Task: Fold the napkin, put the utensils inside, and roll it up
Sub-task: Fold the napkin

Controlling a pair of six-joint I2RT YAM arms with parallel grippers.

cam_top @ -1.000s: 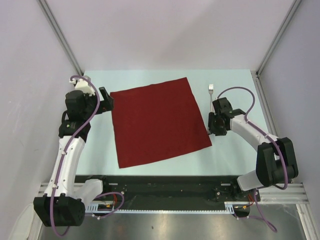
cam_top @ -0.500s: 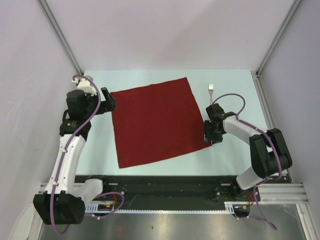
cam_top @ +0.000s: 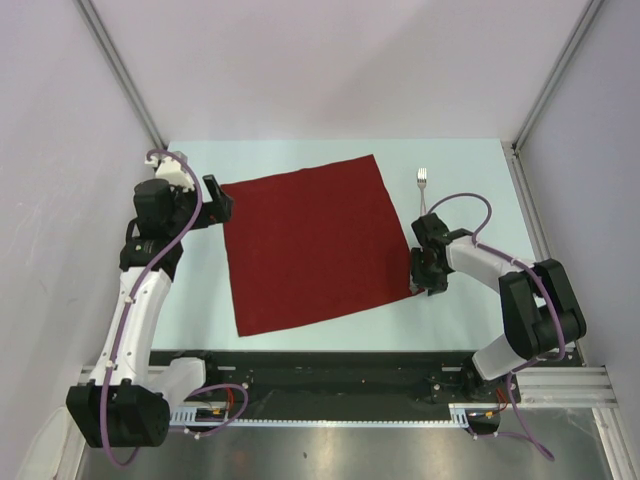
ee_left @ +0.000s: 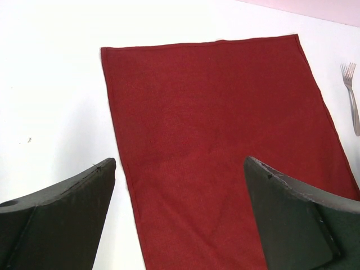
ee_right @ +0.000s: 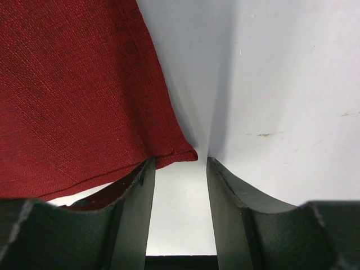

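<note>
Right gripper (ee_right: 180, 163): released, jaws slightly apart. Over the last second I brought it down to the napkin's (cam_top: 315, 240) near right corner, which now sits between my fingers.
Left gripper (ee_left: 180, 162): released wide, barely moved, over the far left corner.
Napkin: flat and unfolded on the desk (cam_top: 470, 180).
Fork (cam_top: 421, 185): untouched, just beside the far right corner.
Meaning: I judge the corner ready to pinch for the first fold.

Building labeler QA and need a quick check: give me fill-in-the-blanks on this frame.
1. The napkin lies ____ on the table, not folded.
2. The fork lies to the napkin's ____.
3. The right tool sits at the napkin's near-right ____.
4. The left tool is ____.
Answers: flat; right; corner; open.
</note>
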